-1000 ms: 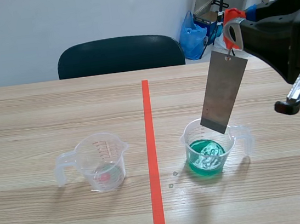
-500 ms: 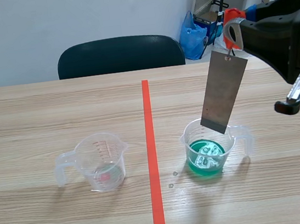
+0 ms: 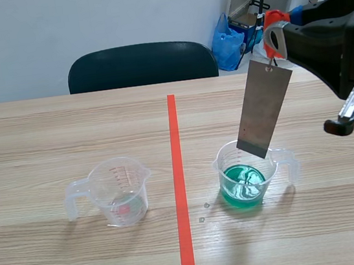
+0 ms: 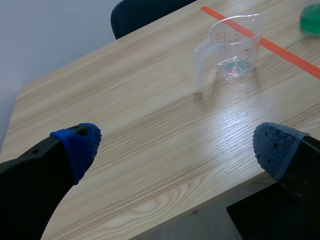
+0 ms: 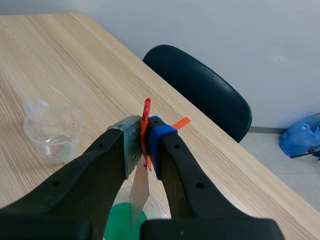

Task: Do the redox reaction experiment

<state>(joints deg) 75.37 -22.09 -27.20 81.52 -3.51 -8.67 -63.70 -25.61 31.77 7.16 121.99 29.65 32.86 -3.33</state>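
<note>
The right pincer (image 3: pixel 274 40) gripped a tilted metal strip (image 3: pixel 264 108) above the green-liquid cup (image 3: pixel 243 179), well in from the far edge of the tabletop (image 3: pixel 66 134); the left pincer (image 4: pixel 175 147) gaped empty. A skewed descent risked knocking the cup over.

— Straight down onto the green cup (image 3: pixel 242 179)?
— Blocked. Metal strip (image 3: pixel 264 108) hanging over it, tilted, lower end at the rim, top end clamped in the right gripper (image 3: pixel 274 41) up and to the right of the cup.
— From the cup's left, then?
— Open. Bare table (image 3: pixel 66 134) across to the clear cup (image 3: pixel 119 191), well apart on that side, handle turned away from the green cup.
— From its right?
— Tighter. Own handle sticking out there, black arm overhead.
— Nearer than the green cup?
— Bare wood.
— Beyond it?
— Bare wood to the far edge, then a dark chair (image 3: pixel 142 64).
</note>
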